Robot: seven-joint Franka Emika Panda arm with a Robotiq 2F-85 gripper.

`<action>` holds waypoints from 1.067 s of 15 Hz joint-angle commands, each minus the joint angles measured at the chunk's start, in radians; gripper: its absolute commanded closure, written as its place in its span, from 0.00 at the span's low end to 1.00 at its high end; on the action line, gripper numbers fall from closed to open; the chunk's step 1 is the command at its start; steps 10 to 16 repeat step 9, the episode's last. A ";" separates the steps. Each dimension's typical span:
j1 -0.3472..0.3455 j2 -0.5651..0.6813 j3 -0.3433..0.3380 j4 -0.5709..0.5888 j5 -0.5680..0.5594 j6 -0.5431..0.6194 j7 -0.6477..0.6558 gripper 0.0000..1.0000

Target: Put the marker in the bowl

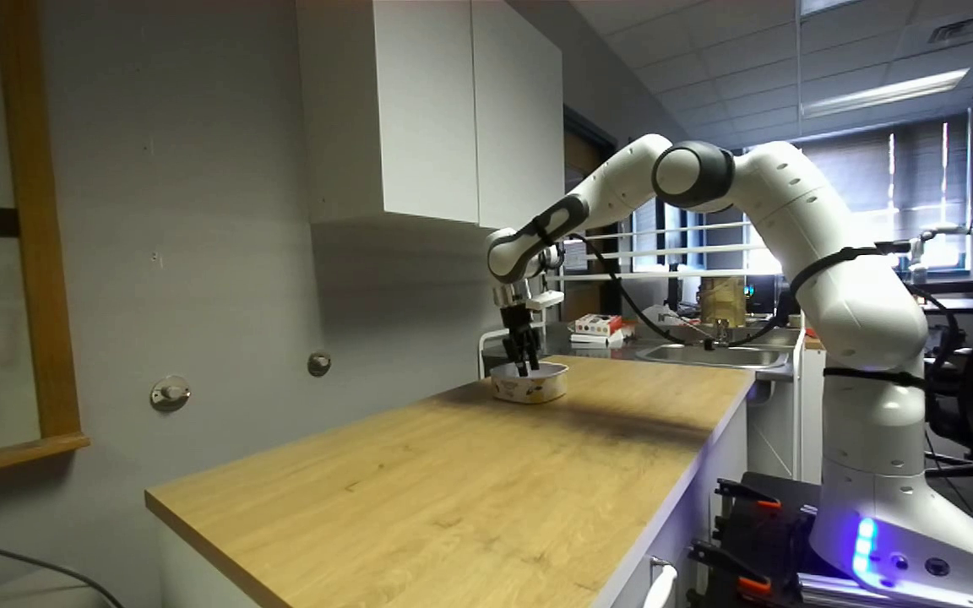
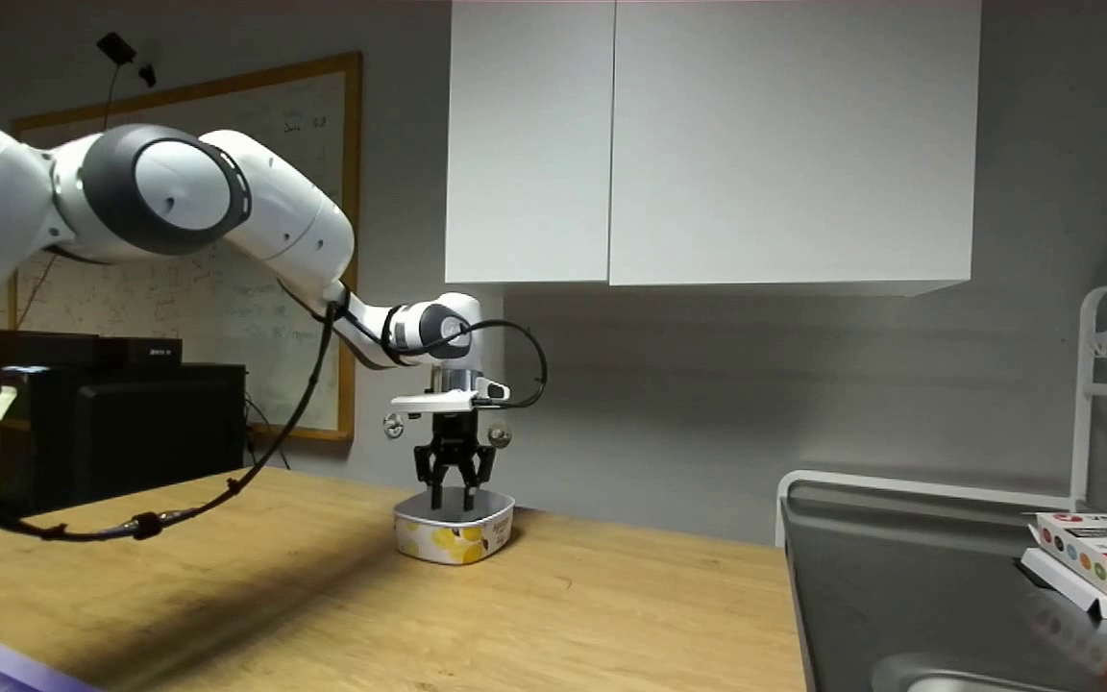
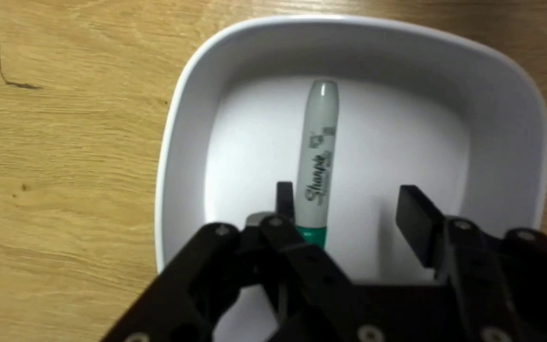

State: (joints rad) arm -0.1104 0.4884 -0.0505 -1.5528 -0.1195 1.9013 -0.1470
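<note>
A grey Sharpie marker (image 3: 318, 152) with a green cap end lies on the floor of the white bowl (image 3: 185, 142) in the wrist view. The bowl stands on the wooden counter, with yellow print on its outside, in both exterior views (image 1: 529, 390) (image 2: 453, 544). My gripper (image 3: 349, 216) is open, its two black fingers wide apart. The left finger is close beside the marker and hides part of the cap end; I cannot tell whether they touch. In both exterior views the fingertips (image 1: 529, 369) (image 2: 453, 498) reach down inside the bowl's rim, and the marker is hidden.
The wooden counter (image 1: 453, 498) runs along the grey wall, with a white wall cabinet (image 2: 707, 144) above. A sink (image 1: 710, 355), a white rack (image 2: 919, 488) and red-white boxes (image 2: 1106, 557) are beyond the counter's end. Black equipment (image 2: 159, 432) stands at the other end.
</note>
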 commanded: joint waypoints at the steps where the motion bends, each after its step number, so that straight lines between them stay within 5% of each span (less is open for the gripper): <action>1: 0.010 -0.064 0.001 -0.064 0.010 0.011 0.016 0.08; 3: 0.017 -0.112 0.002 -0.107 0.009 0.021 0.022 0.00; 9: 0.040 -0.315 0.011 -0.271 0.012 0.050 0.033 0.00; 16: 0.040 -0.315 0.011 -0.271 0.012 0.050 0.033 0.00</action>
